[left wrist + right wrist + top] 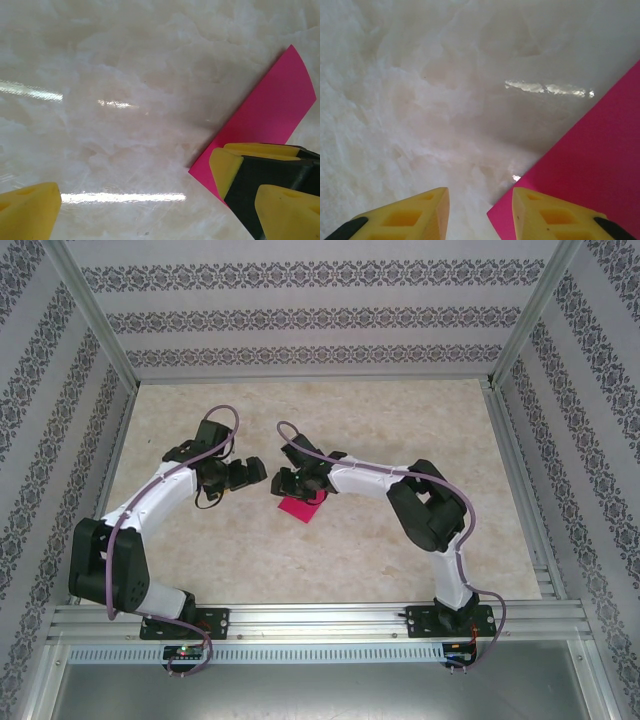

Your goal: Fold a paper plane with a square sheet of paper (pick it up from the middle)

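Both jaws of the right gripper point(480, 200) were found partly spread, one over the edge of the pink paper point(590, 165). The left gripper point(157, 200) was found spread wide just beside it.

Tabletop point(125, 75) glossy, smooth, marble-look; pink paper point(270, 110) matt, smooth; frame rails point(320, 620) brushed metal.

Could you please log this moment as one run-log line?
pink paper: on table | left gripper: open, beside it | right gripper: jaws apart over its edge
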`<state>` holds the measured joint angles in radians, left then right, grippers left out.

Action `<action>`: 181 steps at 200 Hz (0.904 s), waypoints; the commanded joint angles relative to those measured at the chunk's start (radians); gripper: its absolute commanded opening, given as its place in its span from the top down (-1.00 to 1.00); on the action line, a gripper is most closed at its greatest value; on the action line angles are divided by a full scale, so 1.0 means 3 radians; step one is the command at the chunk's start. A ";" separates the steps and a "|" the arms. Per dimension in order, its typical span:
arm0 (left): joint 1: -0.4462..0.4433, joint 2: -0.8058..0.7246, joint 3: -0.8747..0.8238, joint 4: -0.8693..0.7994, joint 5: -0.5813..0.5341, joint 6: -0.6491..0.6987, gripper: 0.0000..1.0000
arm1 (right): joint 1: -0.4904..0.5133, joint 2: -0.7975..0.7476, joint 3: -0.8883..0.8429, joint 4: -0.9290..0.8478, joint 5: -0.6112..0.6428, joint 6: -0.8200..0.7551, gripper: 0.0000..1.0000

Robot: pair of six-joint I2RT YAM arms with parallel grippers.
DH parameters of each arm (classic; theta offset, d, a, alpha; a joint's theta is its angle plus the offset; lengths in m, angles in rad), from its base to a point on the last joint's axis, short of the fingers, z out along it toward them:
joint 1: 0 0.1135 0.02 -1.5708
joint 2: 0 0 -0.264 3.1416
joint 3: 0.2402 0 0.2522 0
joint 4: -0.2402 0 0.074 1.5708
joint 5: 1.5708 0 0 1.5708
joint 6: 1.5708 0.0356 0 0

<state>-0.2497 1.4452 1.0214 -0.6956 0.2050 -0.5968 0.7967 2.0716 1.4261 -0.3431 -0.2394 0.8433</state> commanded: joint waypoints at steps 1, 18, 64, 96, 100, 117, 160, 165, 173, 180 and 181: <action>0.0016 -0.0093 -0.0069 0.0123 -0.0080 -0.0106 -1.00 | 0.0019 0.0103 0.0058 -0.0193 -0.0064 -0.0078 0.22; 0.0018 -0.0094 -0.0099 0.0171 -0.0003 -0.0138 -1.00 | 0.0019 0.0091 -0.0075 -0.0200 -0.0146 -0.0101 0.22; 0.0015 -0.0009 -0.0126 0.0254 0.0189 -0.0143 -1.00 | 0.0062 -0.0157 -0.0460 -0.0347 -0.0224 -0.0428 0.22; 0.0016 0.0020 -0.0154 0.0363 0.0294 -0.0126 -1.00 | 0.0032 -0.0383 -0.0744 -0.0736 -0.0250 -0.1094 0.18; 0.0016 0.0025 -0.0157 0.0375 0.0309 -0.0127 -1.00 | 0.0021 -0.0402 -0.0777 -0.0786 -0.0267 -0.1185 0.17; 0.0010 0.0040 -0.0190 0.0441 0.0391 -0.0123 -1.00 | -0.0020 -0.0497 -0.0893 -0.0965 -0.0296 -0.1589 0.16; -0.0152 0.0183 -0.0218 0.0784 0.0793 -0.0141 -0.91 | -0.0248 -0.1104 -0.1116 -0.0631 -0.0374 -0.1391 0.05; -0.0190 0.0210 -0.0195 0.0832 0.0861 -0.0144 -0.89 | -0.0281 -0.1199 -0.1187 -0.0508 -0.0370 -0.1212 0.03; -0.0250 0.0253 -0.0149 0.0885 0.0941 -0.0147 -0.86 | -0.0333 -0.1382 -0.1333 -0.0304 -0.0335 -0.0908 -0.02; -0.0324 0.0295 -0.0115 0.0927 0.0970 -0.0162 -0.84 | -0.0365 -0.1536 -0.1471 -0.0146 -0.0265 -0.0655 -0.07; -0.0334 0.0300 -0.0111 0.0938 0.0974 -0.0165 -0.83 | -0.0373 -0.1557 -0.1497 -0.0128 -0.0252 -0.0618 -0.07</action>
<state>-0.2916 1.5017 0.9543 -0.5228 0.4004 -0.6380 0.7216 1.7565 1.0649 -0.5285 -0.3355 0.4557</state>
